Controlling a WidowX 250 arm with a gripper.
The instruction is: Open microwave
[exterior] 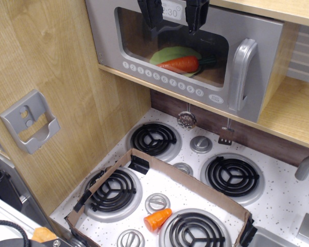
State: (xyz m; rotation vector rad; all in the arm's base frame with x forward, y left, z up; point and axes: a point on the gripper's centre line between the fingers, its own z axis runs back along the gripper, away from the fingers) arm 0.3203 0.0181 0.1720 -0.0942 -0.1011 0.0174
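The silver-grey toy microwave (pixel 195 56) sits on a wooden shelf at the top of the view. Its door is shut. Behind the clear window lie a green plate (pixel 172 54) and an orange carrot (pixel 181 64). The chunky grey vertical handle (pixel 243 74) is at the door's right side. A row of round white buttons (pixel 162 78) runs along the bottom edge, and the clock panel (pixel 170 11) is at the top. My gripper (pixel 173 19) hangs open in front of the door's upper part, its two black fingers (pixel 151 11) spread either side of the clock, well left of the handle.
A toy stove (pixel 190 175) with black coil burners and grey knobs lies below. A cardboard frame (pixel 185 179) rests on it, with a small orange toy carrot piece inside. A grey wall bracket (pixel 30 121) is on the wooden left wall. A strainer (pixel 186 120) and spatula (pixel 226 135) hang under the shelf.
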